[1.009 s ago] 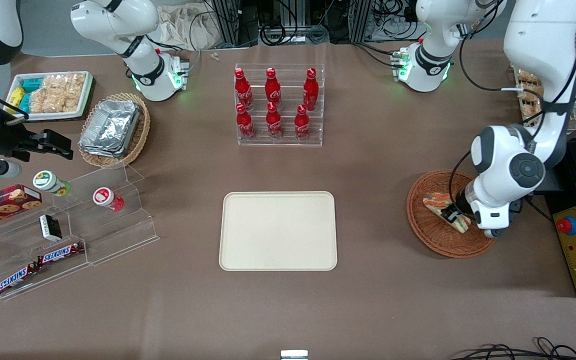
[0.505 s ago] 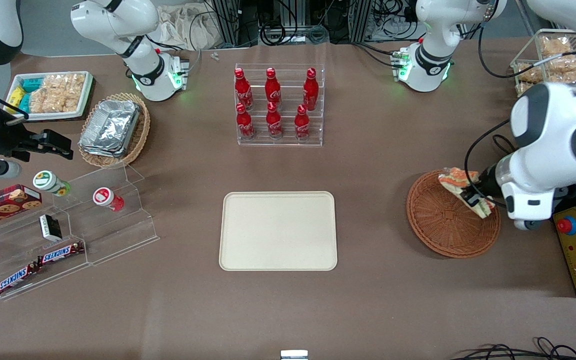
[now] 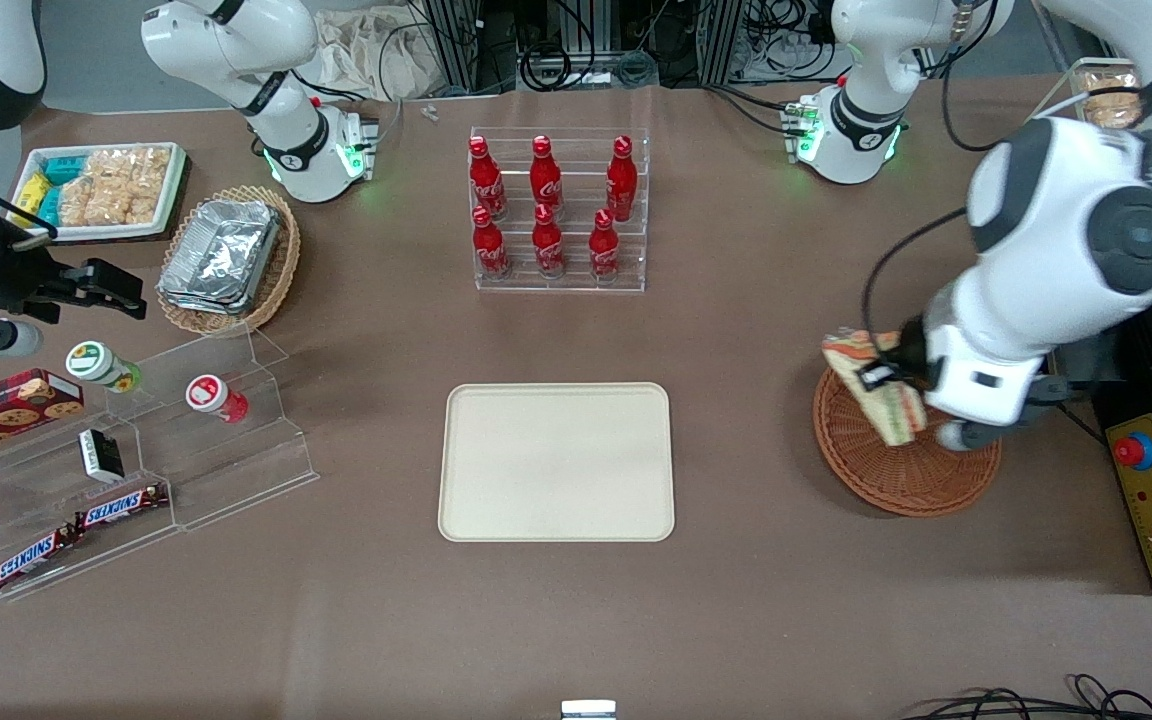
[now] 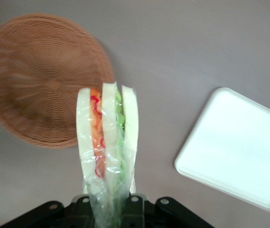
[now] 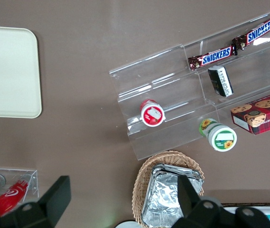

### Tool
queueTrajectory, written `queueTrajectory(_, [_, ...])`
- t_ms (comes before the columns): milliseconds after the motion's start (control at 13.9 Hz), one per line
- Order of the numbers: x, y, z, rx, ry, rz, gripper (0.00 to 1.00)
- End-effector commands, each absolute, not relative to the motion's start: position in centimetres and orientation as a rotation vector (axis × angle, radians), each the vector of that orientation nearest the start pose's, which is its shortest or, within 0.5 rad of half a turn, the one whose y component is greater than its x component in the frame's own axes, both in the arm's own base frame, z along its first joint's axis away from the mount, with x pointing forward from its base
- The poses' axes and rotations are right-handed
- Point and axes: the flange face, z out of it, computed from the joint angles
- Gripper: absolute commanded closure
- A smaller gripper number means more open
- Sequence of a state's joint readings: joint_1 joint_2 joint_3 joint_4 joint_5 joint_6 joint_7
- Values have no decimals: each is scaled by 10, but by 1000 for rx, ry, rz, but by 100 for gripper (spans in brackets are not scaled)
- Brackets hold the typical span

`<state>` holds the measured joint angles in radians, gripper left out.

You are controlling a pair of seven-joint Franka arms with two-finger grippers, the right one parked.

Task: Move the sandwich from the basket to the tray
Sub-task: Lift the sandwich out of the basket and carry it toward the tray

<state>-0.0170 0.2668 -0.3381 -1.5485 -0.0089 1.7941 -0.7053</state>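
The left arm's black two-finger gripper (image 3: 886, 378) is clamped on the wrapped triangular sandwich of white bread with orange-red and green filling (image 3: 876, 398), holding it in the air above the rim of the round reddish-brown wicker basket (image 3: 901, 478) on the side facing the tray. In the wrist view the sandwich (image 4: 107, 149) stands out from the gripper (image 4: 108, 209), its 3 bread slices and 2 filling layers edge-on under crinkled clear film that looks soft and slippery.

The pickup is done: the basket (image 4: 40, 90) shows only its bare weave, a tight ribbed spiral with a shallow dish shape. What is left, as I judge it, is the carry across the brown table and the release. The large cream-beige rectangular tray (image 3: 556, 462) lies flat near the middle of the table, well apart from the basket, smooth, matte, with rounded corners and a low rim, and nothing rests on it yet.
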Motion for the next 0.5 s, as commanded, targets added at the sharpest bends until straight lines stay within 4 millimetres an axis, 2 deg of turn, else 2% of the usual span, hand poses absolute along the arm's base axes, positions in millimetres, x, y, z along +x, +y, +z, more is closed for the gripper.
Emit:
queueTrajectory(0, [611,-274,467,-3220,-308,3,100])
queueTrajectory(144, [600,-332,426,-3220,-140,-27,100])
queueTrajectory(216, [596,-354,406,-3231,-92,-33,100])
queueTrajectory(360, [600,-386,366,-3273,-50,-33,100])
queueTrajectory(432, [604,-392,345,-3278,-48,-3,100])
